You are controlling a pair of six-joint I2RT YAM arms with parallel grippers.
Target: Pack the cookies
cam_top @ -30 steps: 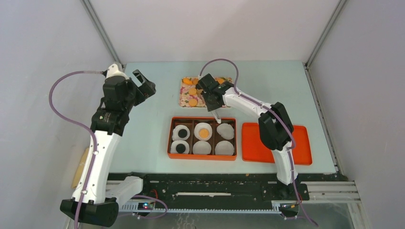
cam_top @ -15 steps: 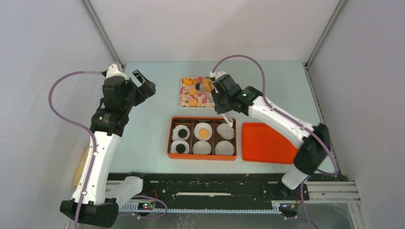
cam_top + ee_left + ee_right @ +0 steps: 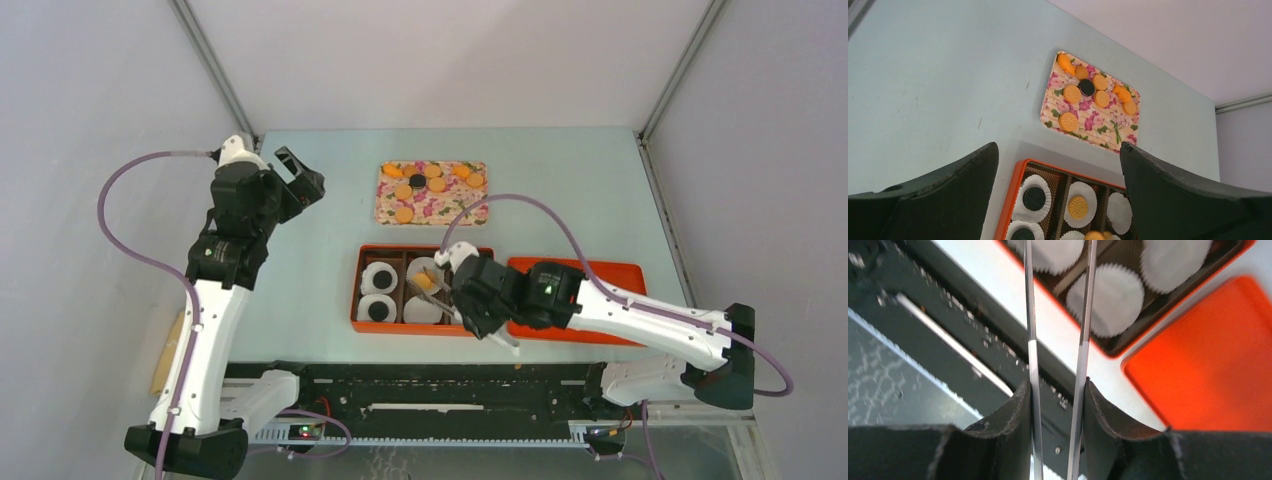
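Several orange cookies (image 3: 404,213) and one black cookie (image 3: 418,180) lie on the floral tray (image 3: 470,205). The orange box (image 3: 357,290) holds white paper cups; the two left cups hold black cookies (image 3: 1034,198) and the far middle cup holds an orange cookie (image 3: 1078,206). Another orange cookie (image 3: 1095,235) shows over the near middle cup. My right gripper (image 3: 470,300) is shut on metal tongs (image 3: 1030,315) that reach over the box's near cups (image 3: 1105,300). My left gripper (image 3: 300,180) is open and empty, high above the table at the left.
The flat orange lid (image 3: 625,280) lies right of the box and also shows in the right wrist view (image 3: 1208,370). The black rail (image 3: 400,385) runs along the table's near edge. Enclosure walls stand on both sides.
My right arm swung back from the floral tray, its gripper now raised over the box's near side. The left arm has not moved.
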